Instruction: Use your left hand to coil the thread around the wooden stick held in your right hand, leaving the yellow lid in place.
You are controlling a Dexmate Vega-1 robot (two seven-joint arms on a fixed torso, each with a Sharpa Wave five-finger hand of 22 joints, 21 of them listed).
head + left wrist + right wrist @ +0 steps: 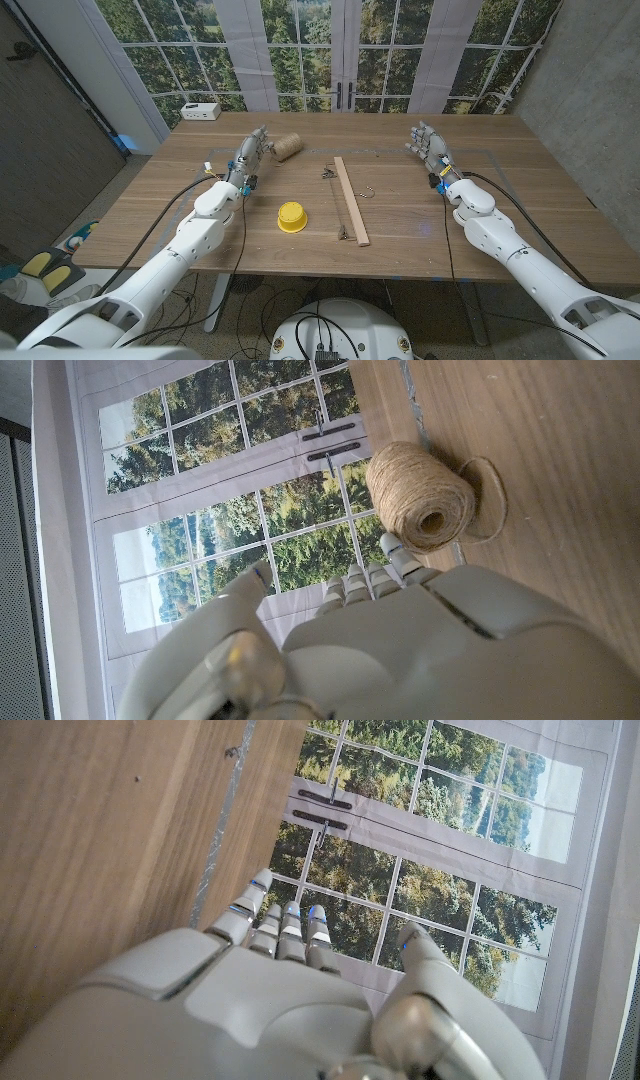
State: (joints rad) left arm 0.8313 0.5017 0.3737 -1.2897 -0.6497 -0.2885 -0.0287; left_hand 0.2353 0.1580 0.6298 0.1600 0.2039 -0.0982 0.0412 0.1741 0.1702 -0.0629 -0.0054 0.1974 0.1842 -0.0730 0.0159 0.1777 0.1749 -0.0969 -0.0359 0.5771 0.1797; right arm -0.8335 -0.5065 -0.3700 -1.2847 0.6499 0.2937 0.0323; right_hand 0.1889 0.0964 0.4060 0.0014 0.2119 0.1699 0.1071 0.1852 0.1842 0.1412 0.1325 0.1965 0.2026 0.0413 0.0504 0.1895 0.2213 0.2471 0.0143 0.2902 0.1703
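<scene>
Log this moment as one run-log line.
left hand: open, beside twine spool | right hand: open, empty | wooden stick: on table | yellow lid: untouched

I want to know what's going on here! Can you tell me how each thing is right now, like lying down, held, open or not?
Twine spool: lying on its side on the table, by the left hand's fingertips, not held.
Wooden stick: lying flat on the table, not held.
Yellow lid: resting on the table, untouched.
Left hand: open, holding nothing.
Right hand: open, holding nothing.
White box: sitting at the table's far corner.
</scene>
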